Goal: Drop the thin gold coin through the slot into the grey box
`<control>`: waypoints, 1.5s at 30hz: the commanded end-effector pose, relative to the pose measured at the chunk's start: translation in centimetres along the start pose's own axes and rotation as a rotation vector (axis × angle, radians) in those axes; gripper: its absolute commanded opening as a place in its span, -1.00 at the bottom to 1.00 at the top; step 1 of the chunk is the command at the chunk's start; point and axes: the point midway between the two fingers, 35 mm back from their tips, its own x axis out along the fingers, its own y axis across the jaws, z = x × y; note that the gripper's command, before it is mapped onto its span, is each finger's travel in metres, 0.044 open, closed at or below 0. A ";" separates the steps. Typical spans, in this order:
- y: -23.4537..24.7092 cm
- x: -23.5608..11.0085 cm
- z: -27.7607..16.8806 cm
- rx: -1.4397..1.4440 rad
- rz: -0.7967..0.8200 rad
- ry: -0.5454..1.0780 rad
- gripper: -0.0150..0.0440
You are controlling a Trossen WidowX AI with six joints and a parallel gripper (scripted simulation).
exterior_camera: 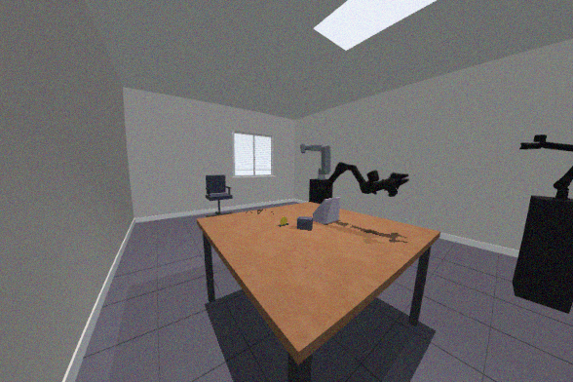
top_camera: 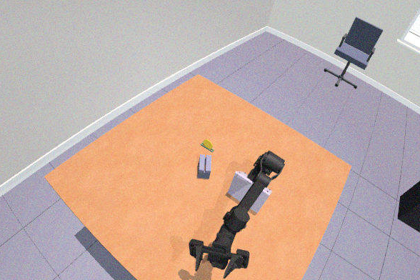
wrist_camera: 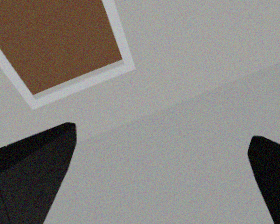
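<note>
Claw (top_camera: 218, 262) nearest top camera, jaws wide, holding nothing, raised over near table (top_camera: 93, 186) edge. Coin (top_camera: 208, 143) far off at 12 o'clock, upright in green holder (top_camera: 206, 148); slotted box (top_camera: 204, 166) between, just short of coin. Coin's edge line runs roughly 10-to-4.
</note>
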 end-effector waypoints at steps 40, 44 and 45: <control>36.7 -37.9 -19.2 1.927 1.411 1.216 0.05; 36.7 -44.3 -19.1 2.017 1.507 1.473 0.05; 36.5 -45.9 -19.1 2.034 1.529 1.542 0.05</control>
